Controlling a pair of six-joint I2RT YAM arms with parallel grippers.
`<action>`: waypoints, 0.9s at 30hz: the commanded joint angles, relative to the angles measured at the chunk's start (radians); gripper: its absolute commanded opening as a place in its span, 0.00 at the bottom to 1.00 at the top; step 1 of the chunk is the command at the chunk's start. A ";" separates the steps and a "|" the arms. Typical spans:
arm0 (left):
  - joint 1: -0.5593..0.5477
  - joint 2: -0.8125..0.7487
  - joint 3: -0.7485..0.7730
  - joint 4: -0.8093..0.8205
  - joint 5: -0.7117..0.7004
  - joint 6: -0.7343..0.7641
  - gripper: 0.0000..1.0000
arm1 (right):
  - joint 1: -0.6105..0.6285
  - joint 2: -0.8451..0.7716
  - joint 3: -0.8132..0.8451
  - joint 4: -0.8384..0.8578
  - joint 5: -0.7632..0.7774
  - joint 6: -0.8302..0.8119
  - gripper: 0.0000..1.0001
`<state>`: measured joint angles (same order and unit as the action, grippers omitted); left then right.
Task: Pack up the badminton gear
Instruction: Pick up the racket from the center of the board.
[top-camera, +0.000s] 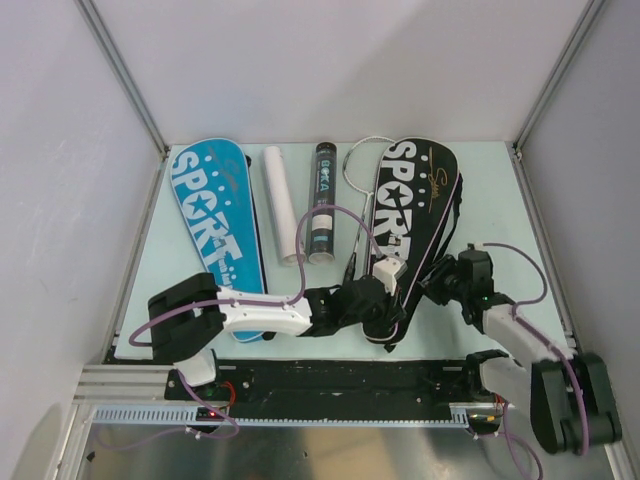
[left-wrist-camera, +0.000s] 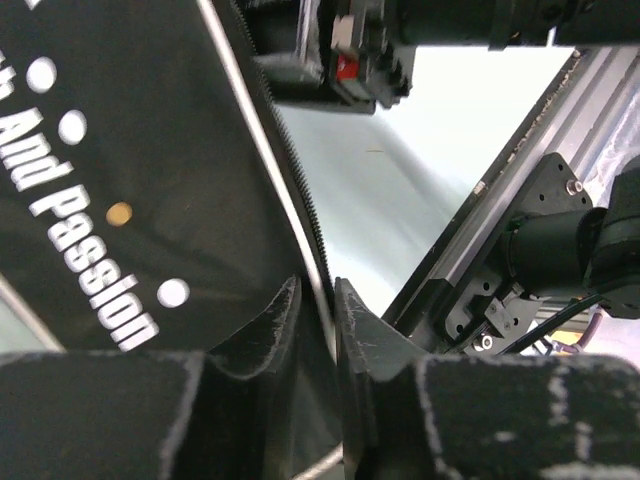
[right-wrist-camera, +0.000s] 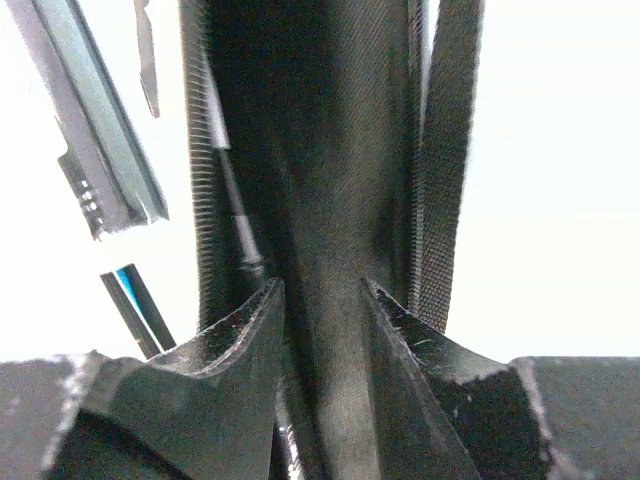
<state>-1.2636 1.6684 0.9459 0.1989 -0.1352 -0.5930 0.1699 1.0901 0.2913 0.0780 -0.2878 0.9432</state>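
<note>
The black "SPORT" cover (top-camera: 415, 215) lies right of centre in the top view. The silver racket (top-camera: 345, 165) shows at its upper left edge, and how far that racket is seated inside cannot be told. The left gripper (left-wrist-camera: 318, 310) is placed around the cover's toothed zipper edge at the lower end. Its fingers are set close on either side of the piping, but whether the edge is clamped or loose cannot be told. The right gripper (right-wrist-camera: 320, 300) is set at the same lower end with dark fabric between its fingers, and a firm hold cannot be confirmed there either. The step in hand is judged to be working the cover's open edge. It would best be done with one side pinned flat while the other is drawn steadily along the teeth, so that the fabric is not bunched.
</note>
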 joint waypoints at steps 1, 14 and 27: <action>-0.014 -0.012 0.015 0.071 -0.008 0.016 0.28 | -0.029 -0.189 0.065 -0.270 0.219 0.038 0.42; 0.075 -0.166 0.110 -0.406 -0.261 0.115 0.53 | -0.097 -0.461 0.153 -0.452 0.271 -0.114 0.45; 0.226 -0.086 0.049 -0.508 -0.191 0.120 0.49 | -0.094 -0.460 0.161 -0.352 0.097 -0.208 0.45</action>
<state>-1.0412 1.5234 1.0012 -0.2871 -0.3527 -0.4923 0.0761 0.6353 0.4091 -0.3340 -0.1349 0.7837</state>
